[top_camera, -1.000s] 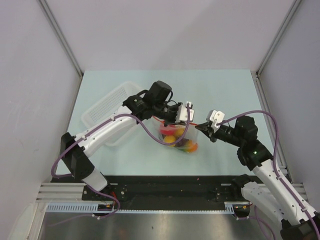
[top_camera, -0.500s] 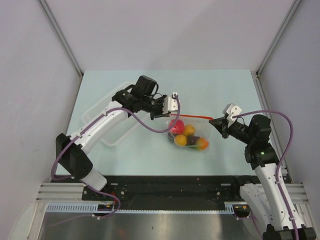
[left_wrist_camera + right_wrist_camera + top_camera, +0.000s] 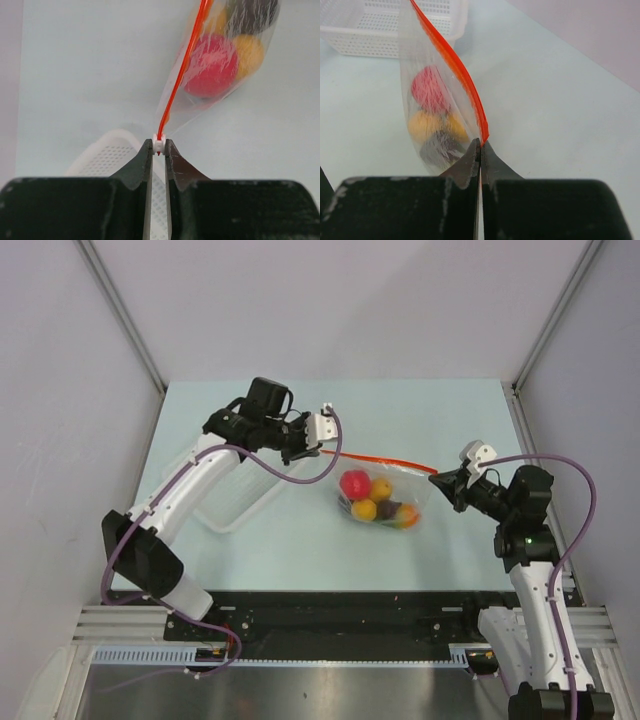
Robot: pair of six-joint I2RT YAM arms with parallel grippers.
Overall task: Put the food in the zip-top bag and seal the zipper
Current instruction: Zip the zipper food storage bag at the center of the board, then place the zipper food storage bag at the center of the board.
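The clear zip-top bag (image 3: 385, 495) hangs stretched between my two grippers above the table. Inside it lie the food pieces: a red one (image 3: 353, 485), yellow and orange ones (image 3: 380, 489) and a dark one (image 3: 390, 509). They also show in the left wrist view (image 3: 212, 62) and the right wrist view (image 3: 431, 90). The red-orange zipper (image 3: 378, 460) runs taut from left to right. My left gripper (image 3: 322, 435) is shut on the zipper's small white end (image 3: 159, 145). My right gripper (image 3: 442, 476) is shut on the bag's other corner at the strip (image 3: 481, 131).
The white perforated basket (image 3: 225, 455) lies at the left under my left arm, also in the left wrist view (image 3: 117, 157) and the right wrist view (image 3: 380, 25). Metal rails and side walls border the table.
My left gripper has moved left and forward, my right gripper right. The bag has been pulled out flat and its zipper strip now runs straight between them.
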